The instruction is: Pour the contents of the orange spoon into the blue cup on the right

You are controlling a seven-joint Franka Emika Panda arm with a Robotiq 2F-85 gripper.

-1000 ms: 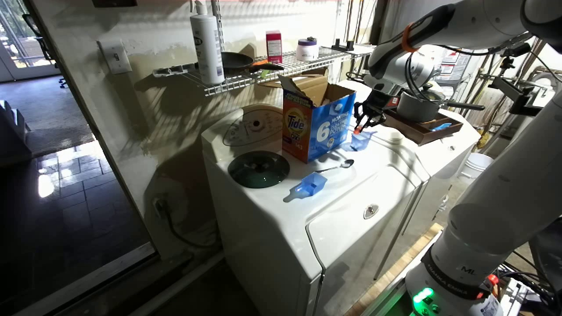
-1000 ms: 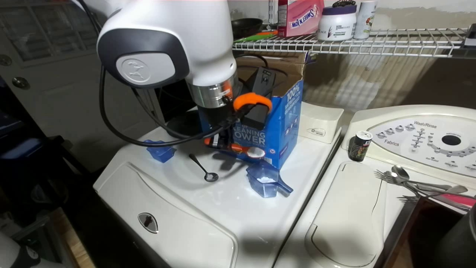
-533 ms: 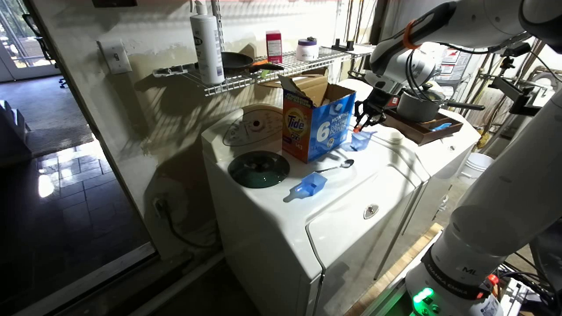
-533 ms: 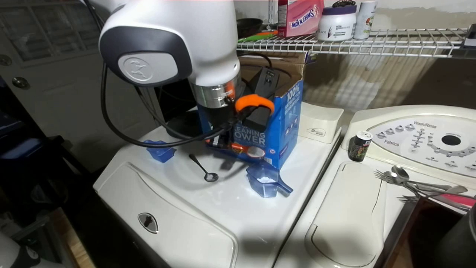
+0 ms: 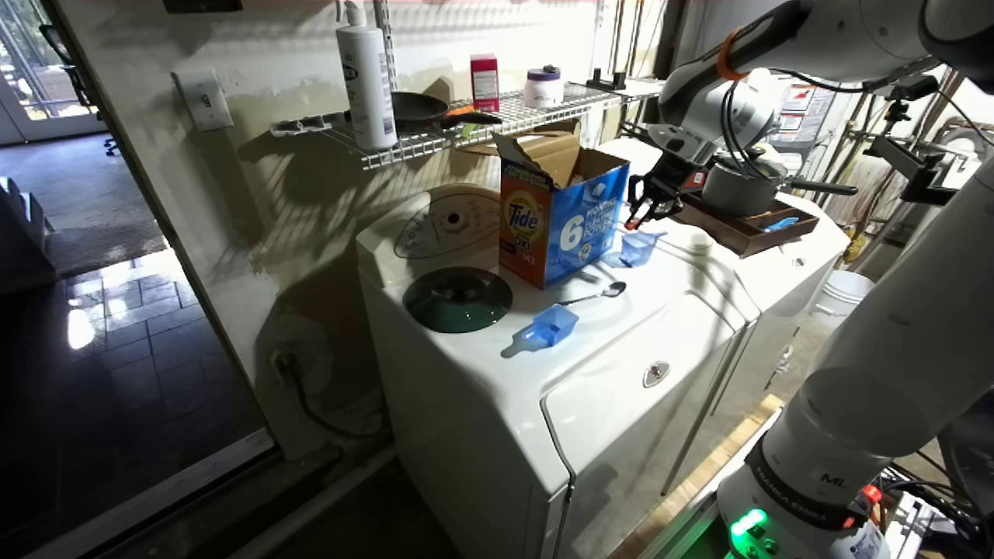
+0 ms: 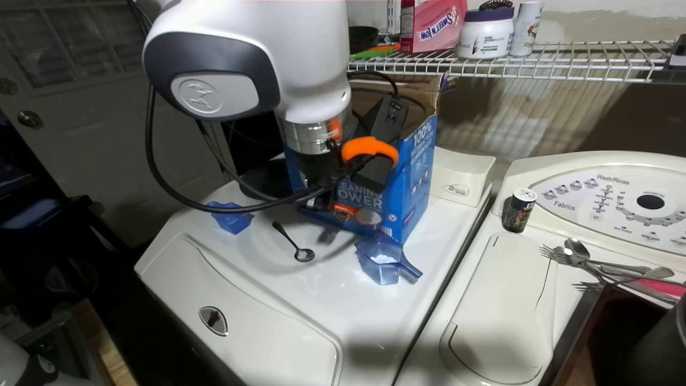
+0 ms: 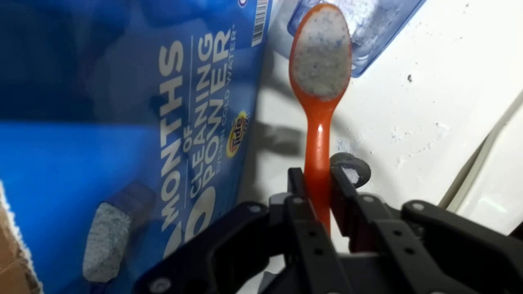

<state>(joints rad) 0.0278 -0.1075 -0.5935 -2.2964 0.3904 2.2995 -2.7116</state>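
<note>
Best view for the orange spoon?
Wrist view: the orange spoon shows large, its powder plain, the claw gripping it. Exterior views show less: a small pale bowl, or just an orange patch.

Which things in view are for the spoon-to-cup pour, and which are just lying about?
For the job:
orange spoon, bowl full of speckled powder
gripper, shut on its handle
blue cup on the right, in both exterior views

Just about:
other blue cup
metal spoon
Tide box
small dark can
grey pot
</note>
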